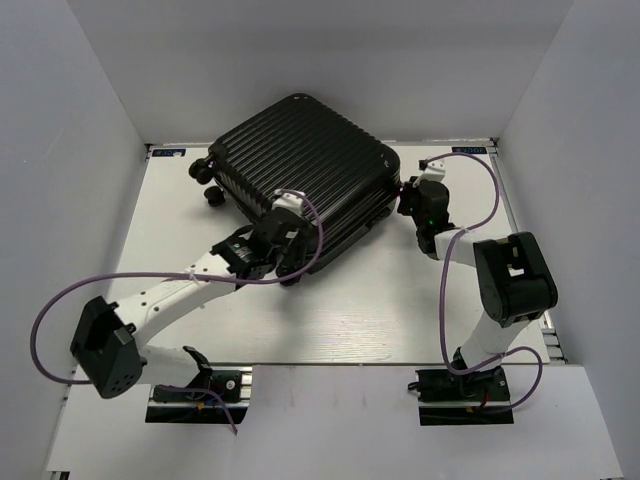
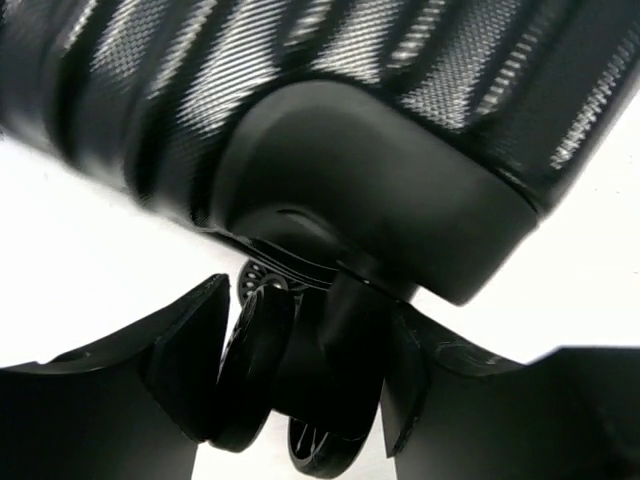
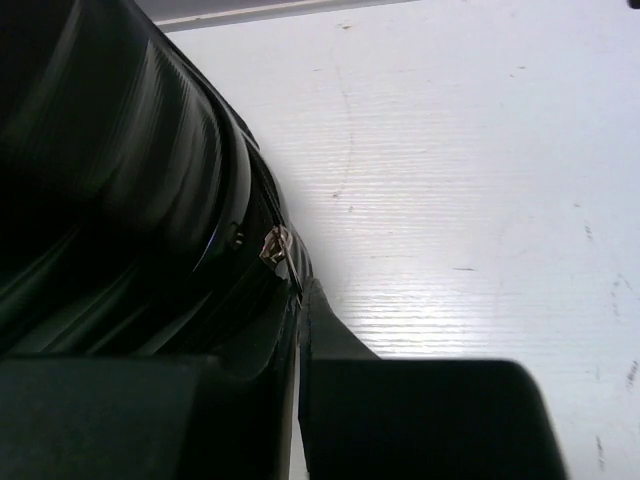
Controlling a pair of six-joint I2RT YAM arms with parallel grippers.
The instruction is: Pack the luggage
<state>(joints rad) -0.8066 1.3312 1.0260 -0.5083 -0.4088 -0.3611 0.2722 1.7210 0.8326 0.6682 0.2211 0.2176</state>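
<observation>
Left gripper (image 2: 300, 395) is down at the near corner of the luggage (image 1: 300, 160), jaws drawn in on 1 caster wheel (image 2: 252, 372). The wrist view shows a finger against either side of it, so I call that a grip on the wheel. Here is the relation that counts: from that gripper the whole case lies ahead and out to both its left and its right, lid shut, lying on its broad face on the table (image 1: 420, 300). The wheeled end is the end nearest this arm. The long axis, as I read it, runs diagonally away from the fingers toward the far right. Over on that side the right gripper (image 1: 408, 198) is fully closed on the thin zipper pull. It is tucked against the side seam, with the zipper pull (image 3: 275, 245) between its fingertips. So the 2 arms each have a hold, and the left's is right out at a corner. My read is that a pull from there would swing the case about rather than slide it straight. The seam that has to open before anything goes in sits on the right arm's side.
</observation>
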